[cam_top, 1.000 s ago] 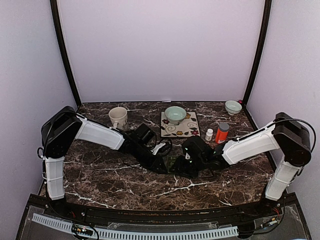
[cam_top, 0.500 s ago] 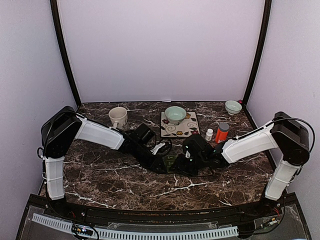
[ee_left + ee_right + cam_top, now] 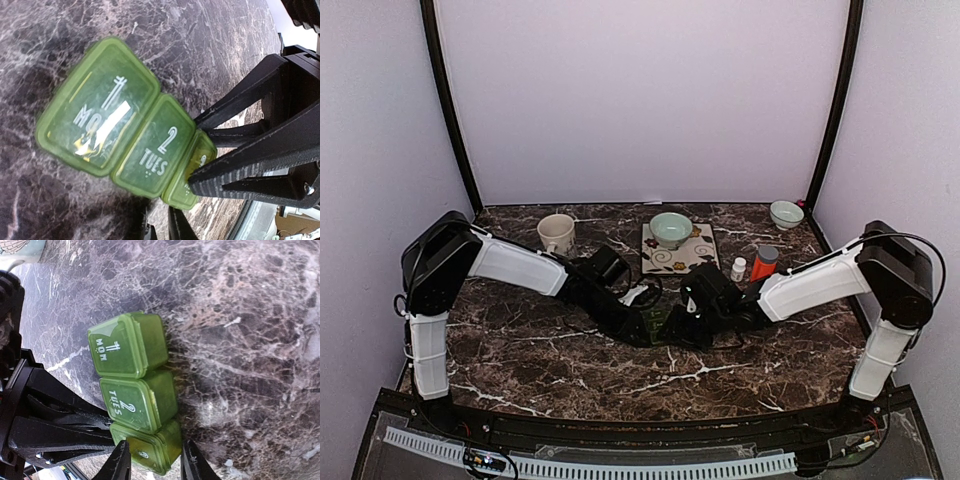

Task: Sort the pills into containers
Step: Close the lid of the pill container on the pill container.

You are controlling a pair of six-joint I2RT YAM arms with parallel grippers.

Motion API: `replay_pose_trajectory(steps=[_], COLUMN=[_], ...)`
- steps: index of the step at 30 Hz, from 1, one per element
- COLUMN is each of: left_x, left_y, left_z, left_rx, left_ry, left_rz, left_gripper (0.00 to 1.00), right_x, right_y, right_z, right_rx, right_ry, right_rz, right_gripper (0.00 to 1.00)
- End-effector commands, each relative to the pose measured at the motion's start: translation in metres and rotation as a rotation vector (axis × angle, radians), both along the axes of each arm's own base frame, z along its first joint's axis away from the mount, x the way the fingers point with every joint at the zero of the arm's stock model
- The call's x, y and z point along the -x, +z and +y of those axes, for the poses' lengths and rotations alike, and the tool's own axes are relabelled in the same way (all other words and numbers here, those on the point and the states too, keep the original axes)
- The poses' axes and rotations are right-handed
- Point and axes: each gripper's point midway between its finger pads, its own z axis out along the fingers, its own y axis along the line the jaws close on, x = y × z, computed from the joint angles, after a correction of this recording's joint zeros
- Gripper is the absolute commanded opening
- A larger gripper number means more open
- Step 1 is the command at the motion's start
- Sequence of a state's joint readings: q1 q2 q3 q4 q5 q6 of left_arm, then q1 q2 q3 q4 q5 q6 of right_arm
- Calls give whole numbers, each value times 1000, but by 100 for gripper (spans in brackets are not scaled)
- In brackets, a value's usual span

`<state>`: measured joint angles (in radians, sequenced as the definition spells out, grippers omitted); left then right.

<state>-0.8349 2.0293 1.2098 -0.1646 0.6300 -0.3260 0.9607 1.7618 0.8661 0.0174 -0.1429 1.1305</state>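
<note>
The containers (image 3: pixel 662 320) are a small green strip of three lidded compartments lying on the dark marble (image 3: pixel 540 350), all lids down. The strip (image 3: pixel 145 150) reads 1 MON, 2 TUES, 3. My left gripper (image 3: pixel 195 150) is part shut at the strip's side edge, by the second and third compartments. My right gripper (image 3: pixel 156 465) is open and straddles that same third compartment (image 3: pixel 150 450), with its fingers close on either side. In the top view the left gripper (image 3: pixel 648 325) and right gripper (image 3: pixel 682 322) meet at the strip. No loose pills are in view.
A beige mug (image 3: pixel 556 233) stands at the back left. A pale green bowl (image 3: pixel 670 228) sits on a patterned tile (image 3: pixel 692 258). A white bottle (image 3: pixel 738 268) and an orange bottle (image 3: pixel 763 266) stand right of it. A small bowl (image 3: pixel 786 213) is in the back right corner.
My right gripper has shifted a little left onto the strip's end and its jaws have narrowed. The left arm and the strip have stayed put.
</note>
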Motion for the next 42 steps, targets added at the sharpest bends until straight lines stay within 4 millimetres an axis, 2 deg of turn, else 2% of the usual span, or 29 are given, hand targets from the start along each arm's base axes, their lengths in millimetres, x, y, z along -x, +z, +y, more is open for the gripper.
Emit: replay_pose_trajectory(steps=[1,21,29,35,39,42], left_x=[-10,-35,-47,-48,-44,-41], left_y=[10,16,31,45,48,48], left_z=[4,21,26,22,19,20], left_rx=[-20,-74,-63,-20,19,34], left_ry=[12,86,119,119,111,106], left_rz=[-68,-142,-186,-195,-170,-150], left_gripper=[15,14,15,15,16,20], right_x=[34,45,48,46,46,47], right_y=[-58,-80,-83,-82,-81,-81], right_z=[-33,-46,-53,-53,-54,-54], right_rx=[192,278,289,280,271,262], right_ry=[42,71,67,61,52,48], right_rz=[143,207,220,213,212,211], right_gripper=[33,29,26,26,27,27])
